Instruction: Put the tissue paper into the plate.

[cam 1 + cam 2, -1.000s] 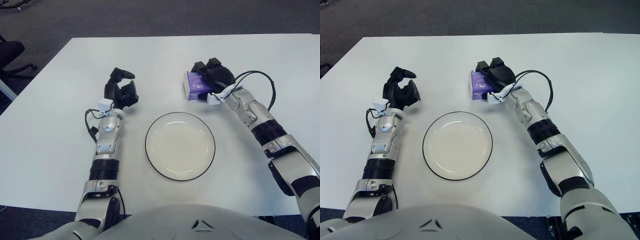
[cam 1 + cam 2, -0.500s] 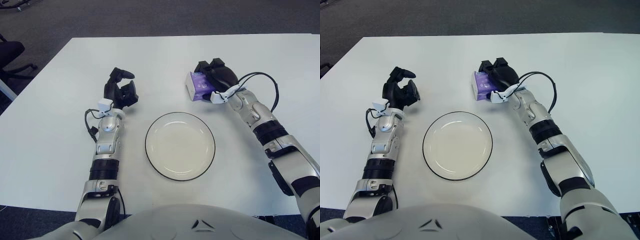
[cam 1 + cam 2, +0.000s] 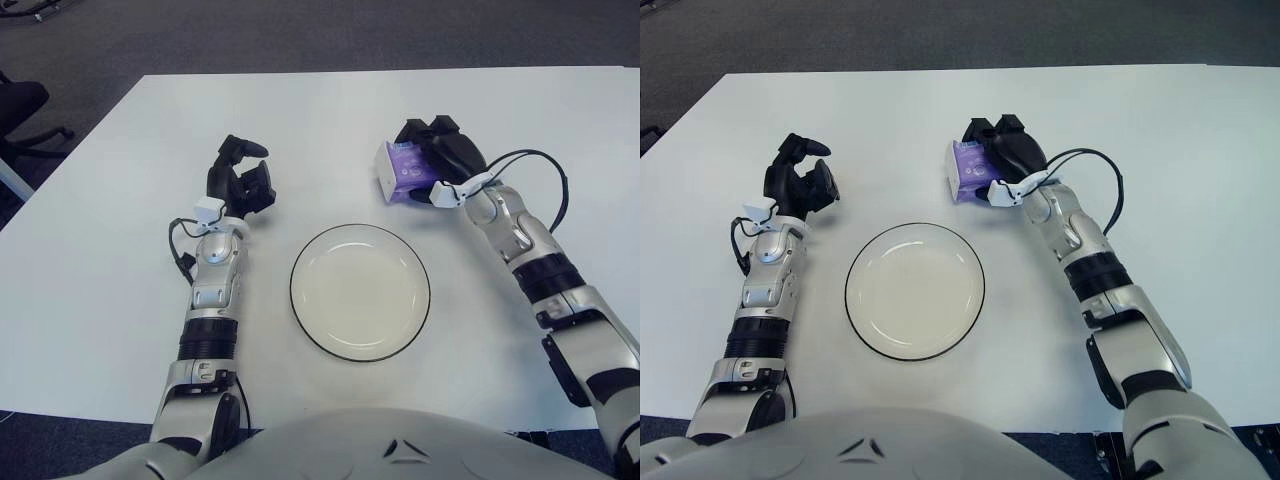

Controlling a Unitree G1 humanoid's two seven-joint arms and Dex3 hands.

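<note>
Purple and white, the tissue pack point(image 3: 398, 171) sits clamped in the right hand point(image 3: 440, 160), whose black fingers wrap over its top and far side so it can be carried as one piece. It rests on the table beyond the plate point(image 3: 360, 291) and to its right, well clear of the dark rim, so the placing is not yet done. The white tabletop point(image 3: 90, 280) bears the plate directly in front of the robot. The left hand point(image 3: 240, 180), fingers curled on nothing, shows left of the plate, out of the way.
</note>
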